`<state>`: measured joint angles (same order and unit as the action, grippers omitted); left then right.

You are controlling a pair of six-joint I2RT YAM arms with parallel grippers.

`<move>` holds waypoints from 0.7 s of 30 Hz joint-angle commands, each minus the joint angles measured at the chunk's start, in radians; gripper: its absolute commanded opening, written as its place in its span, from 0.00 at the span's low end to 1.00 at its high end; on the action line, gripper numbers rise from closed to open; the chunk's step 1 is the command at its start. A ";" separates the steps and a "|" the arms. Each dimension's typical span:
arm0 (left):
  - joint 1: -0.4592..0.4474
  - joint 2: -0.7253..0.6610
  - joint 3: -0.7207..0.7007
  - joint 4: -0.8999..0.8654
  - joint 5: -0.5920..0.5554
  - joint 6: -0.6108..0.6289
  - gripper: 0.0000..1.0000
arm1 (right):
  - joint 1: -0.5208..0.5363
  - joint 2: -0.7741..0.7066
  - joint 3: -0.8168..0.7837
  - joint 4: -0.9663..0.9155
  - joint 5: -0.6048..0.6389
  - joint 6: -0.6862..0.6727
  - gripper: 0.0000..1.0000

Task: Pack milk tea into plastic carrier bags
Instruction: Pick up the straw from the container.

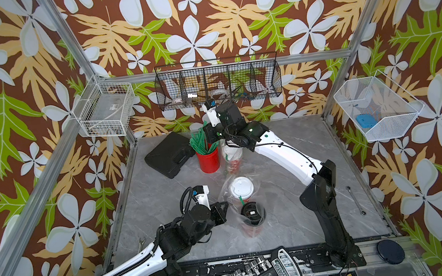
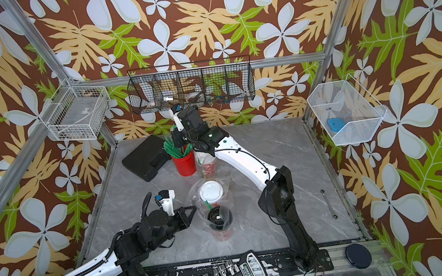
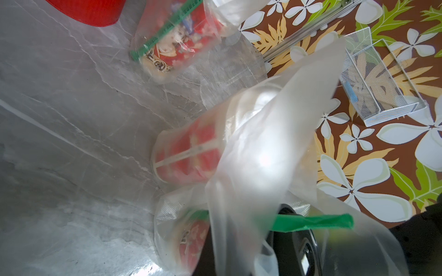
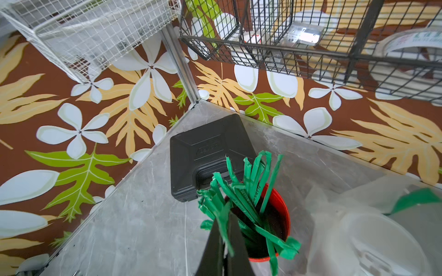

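Right wrist view gives you the clearest look at your right gripper [image 4: 224,223]: its two black fingers [image 4: 239,253] are pressed together with a green straw [image 4: 226,235] pinched between them, right over the red cup [image 4: 285,215] that holds the other straws. That cup stands toward the back of the grey table [image 1: 282,217], just beside a black case [image 1: 169,154]. On the cup's other side stands the far carrier bag [image 3: 227,67] with a red-and-white far cup [image 3: 167,50] of milk tea inside. Your right arm hides its top in both top views, so you cannot count the cups there, though the right wrist view shows a white dome lid [image 4: 373,239] under the film. Near the middle of the table the near carrier bag [image 1: 222,193] holds two cups upright and side by side. The white-lidded cup [image 1: 242,188] is farther from you and the black-lidded cup [image 1: 253,212] nearer. A bagged straw [image 1: 241,199] lies between them. Your left gripper [image 1: 226,204] sits at that bag's left edge with its jaws closed and its tip against the film. The left wrist view has blurred plastic stretched right up to the lens, so the bag's upper edge looks pinched, but the fingers themselves are mostly hidden behind the plastic.
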<state>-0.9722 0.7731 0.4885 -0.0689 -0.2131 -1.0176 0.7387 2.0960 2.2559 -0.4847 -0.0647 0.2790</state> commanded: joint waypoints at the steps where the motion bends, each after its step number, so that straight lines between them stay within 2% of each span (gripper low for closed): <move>1: 0.000 0.006 0.017 0.027 -0.020 0.027 0.00 | 0.001 -0.076 -0.039 -0.040 -0.030 -0.052 0.00; 12: 0.000 0.008 0.025 0.034 -0.021 0.058 0.00 | 0.004 -0.429 -0.259 -0.103 -0.032 -0.080 0.00; 21: 0.000 0.012 0.042 0.020 -0.037 0.077 0.00 | 0.037 -0.814 -0.483 -0.199 -0.011 -0.038 0.00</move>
<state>-0.9722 0.7837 0.5236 -0.0582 -0.2352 -0.9569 0.7631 1.3396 1.8072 -0.6380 -0.0959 0.2108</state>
